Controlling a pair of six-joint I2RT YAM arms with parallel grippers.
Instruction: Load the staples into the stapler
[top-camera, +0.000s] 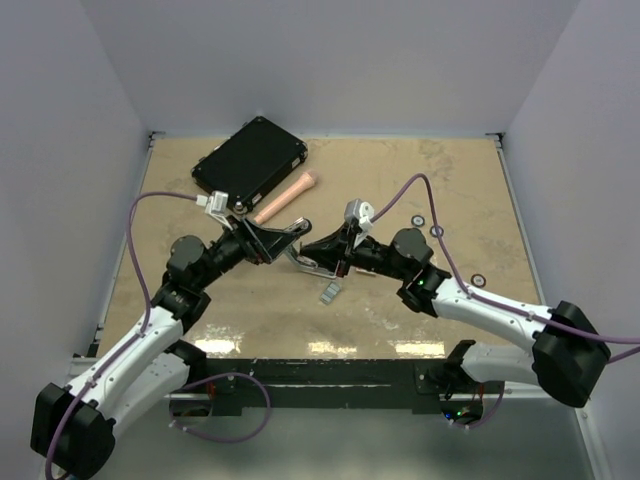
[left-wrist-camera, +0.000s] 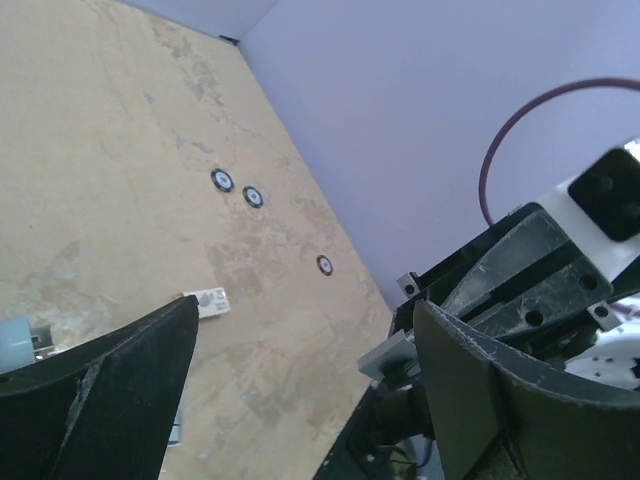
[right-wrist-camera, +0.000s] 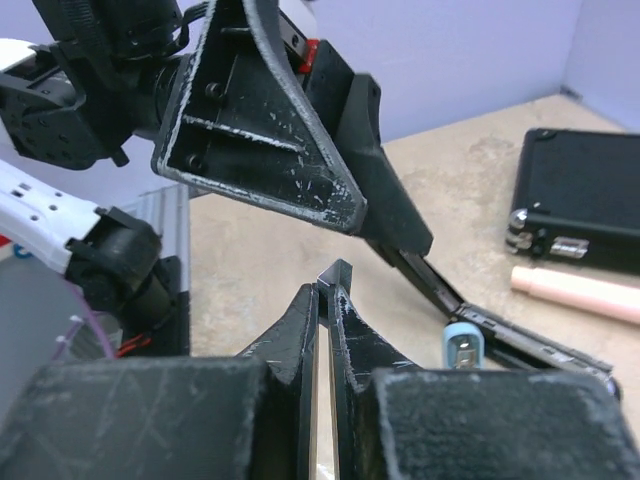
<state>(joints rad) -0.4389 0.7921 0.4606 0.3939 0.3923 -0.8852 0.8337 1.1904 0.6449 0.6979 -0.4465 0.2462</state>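
Bright, even light from overhead fills the scene, leaving three white glare patches along the near edge of the table (top-camera: 480, 200) and only soft, faint shadows. Both wrist views turn dark and slightly blurred in their nearest foreground, sharper farther off.

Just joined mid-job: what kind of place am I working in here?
Likely a lab robot test cell: plain lavender walls boxing in a beige tabletop, with a left arm and right arm bolted at its near edge.
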